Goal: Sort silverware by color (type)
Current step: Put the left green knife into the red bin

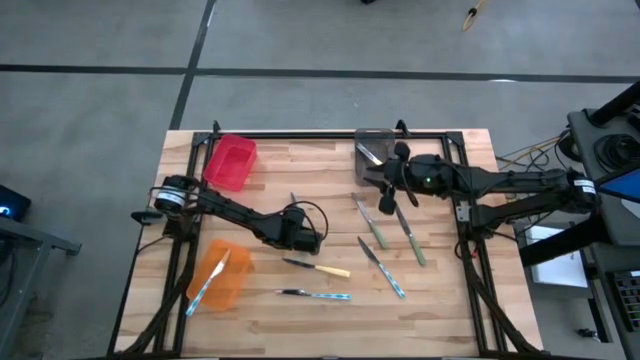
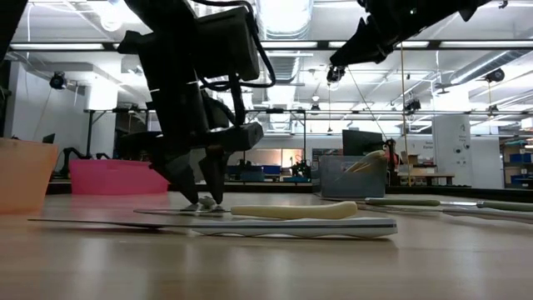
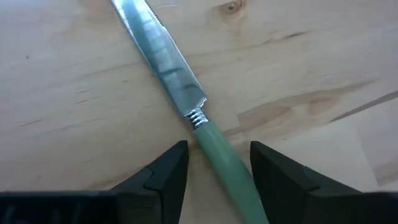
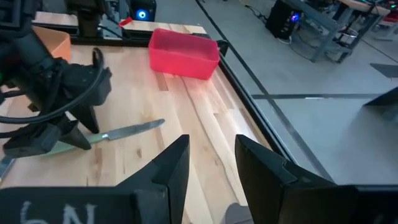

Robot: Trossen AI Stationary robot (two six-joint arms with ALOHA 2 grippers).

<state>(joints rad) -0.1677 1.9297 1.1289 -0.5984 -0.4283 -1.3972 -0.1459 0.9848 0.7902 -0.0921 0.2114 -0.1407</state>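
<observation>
We have our left gripper (image 3: pixel 213 168) down, fingers spread astride a green-handled knife (image 3: pixel 225 163), ungrasped; closing comes next. Our right gripper (image 4: pixel 211 163) hovers, fingers parted and empty, by the grey bin (image 1: pixel 372 140)

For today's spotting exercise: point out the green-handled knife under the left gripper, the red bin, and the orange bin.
green-handled knife (image 3: pixel 227 158), left wrist view, on its green handle.
red bin (image 1: pixel 231 162), high view, on its floor.
orange bin (image 1: pixel 231 283), high view, on its bare floor beside the knives.
</observation>
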